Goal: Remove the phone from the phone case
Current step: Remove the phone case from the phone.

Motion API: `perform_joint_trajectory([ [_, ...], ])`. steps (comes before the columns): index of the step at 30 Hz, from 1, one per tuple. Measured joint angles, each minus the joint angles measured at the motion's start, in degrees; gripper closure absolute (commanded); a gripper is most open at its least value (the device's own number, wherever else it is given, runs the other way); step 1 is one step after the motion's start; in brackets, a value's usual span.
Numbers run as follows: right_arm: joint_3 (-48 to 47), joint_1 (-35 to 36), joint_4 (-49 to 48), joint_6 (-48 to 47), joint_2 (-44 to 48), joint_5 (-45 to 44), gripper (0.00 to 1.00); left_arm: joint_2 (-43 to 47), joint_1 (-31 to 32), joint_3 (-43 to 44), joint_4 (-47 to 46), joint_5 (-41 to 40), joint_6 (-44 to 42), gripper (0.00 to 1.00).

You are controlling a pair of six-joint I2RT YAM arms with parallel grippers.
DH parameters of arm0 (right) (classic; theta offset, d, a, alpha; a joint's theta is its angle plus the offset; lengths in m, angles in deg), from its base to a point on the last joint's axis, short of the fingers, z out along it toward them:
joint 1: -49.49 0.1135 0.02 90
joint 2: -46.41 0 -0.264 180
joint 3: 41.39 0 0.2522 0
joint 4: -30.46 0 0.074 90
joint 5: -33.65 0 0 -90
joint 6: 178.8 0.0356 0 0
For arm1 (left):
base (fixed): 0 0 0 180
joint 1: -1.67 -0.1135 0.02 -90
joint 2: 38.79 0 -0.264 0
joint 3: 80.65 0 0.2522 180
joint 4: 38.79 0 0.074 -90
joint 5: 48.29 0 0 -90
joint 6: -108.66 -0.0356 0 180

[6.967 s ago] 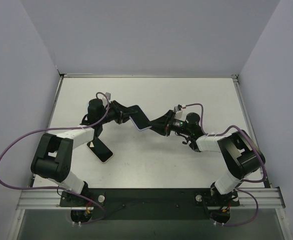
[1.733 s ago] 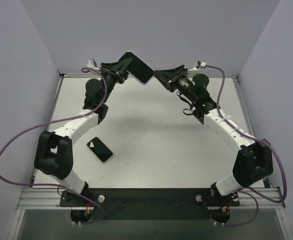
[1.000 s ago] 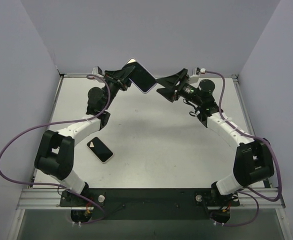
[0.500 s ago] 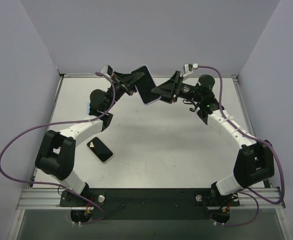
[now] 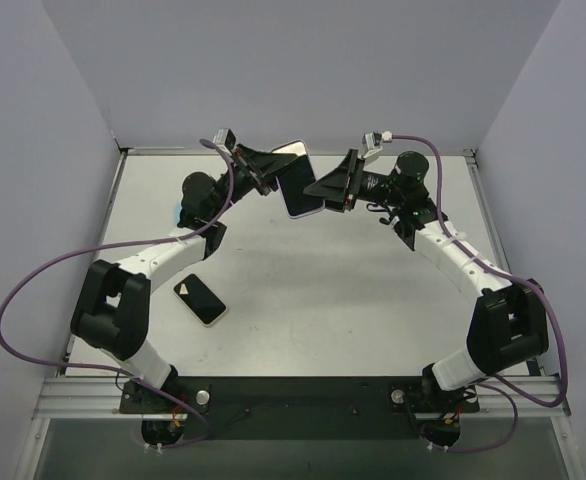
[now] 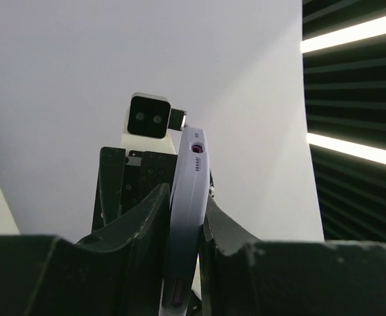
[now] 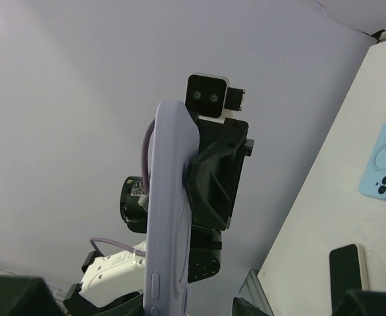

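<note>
The lilac silicone phone case [image 6: 186, 197], with the dark-screened phone [image 5: 298, 188] in it, is held in the air above the far part of the white table [image 5: 373, 300], tilted between the two arms; the left gripper [image 5: 273, 170] is clenched on one edge of it, its fingers [image 6: 147, 217] pressed to both faces; the right gripper [image 5: 325, 187] straddles the opposite edge, jaws partly apart, and I cannot tell whether they grip; a second black phone [image 5: 200, 299] and a light-blue phone case [image 7: 382, 168] lie flat on the table.
</note>
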Motion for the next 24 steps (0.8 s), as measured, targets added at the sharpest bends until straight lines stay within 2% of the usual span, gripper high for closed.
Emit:
perform_joint_trajectory([
  [8, -2.0, -0.7, 10.3, -4.8, 0.0, 0.5, 0.53, 0.0, 0.0, 0.7, 6.5, 3.0, -2.8, 1.0],
  [10, -2.1, -0.8, 10.9, -4.7, 0.0, 0.6, 0.45, 0.0, 0.0, 0.6, 6.6, 3.1, -2.9, 1.0],
  [11, -2.0, -0.8, 10.9, -4.4, 0.0, 0.7, 0.34, 0.0, 0.0, 0.3, 6.2, 3.0, -2.5, 1.0],
  [14, 0.7, -1.3, 5.0, -0.2, 0.1, -0.6, 0.26, 0.3, 0.2, -1.7, 2.0, 3.5, -0.6, 1.0],
  [17, 5.9, -2.0, -3.4, 5.8, 0.6, -1.0, 0.26, 0.3, 0.5, -3.6, -0.3, 3.5, 0.2, 1.0],
  [19, 8.9, -2.1, -5.8, 7.8, 1.8, -1.8, 0.27, 0.2, 0.8, -4.1, -0.3, 3.9, 0.2, 1.0],
  [24, 11.0, -3.2, 4.0, 2.1, 9.3, -5.9, 0.31, 0.1, 1.5, -4.7, -0.8, 5.2, 0.2, 1.0],
])
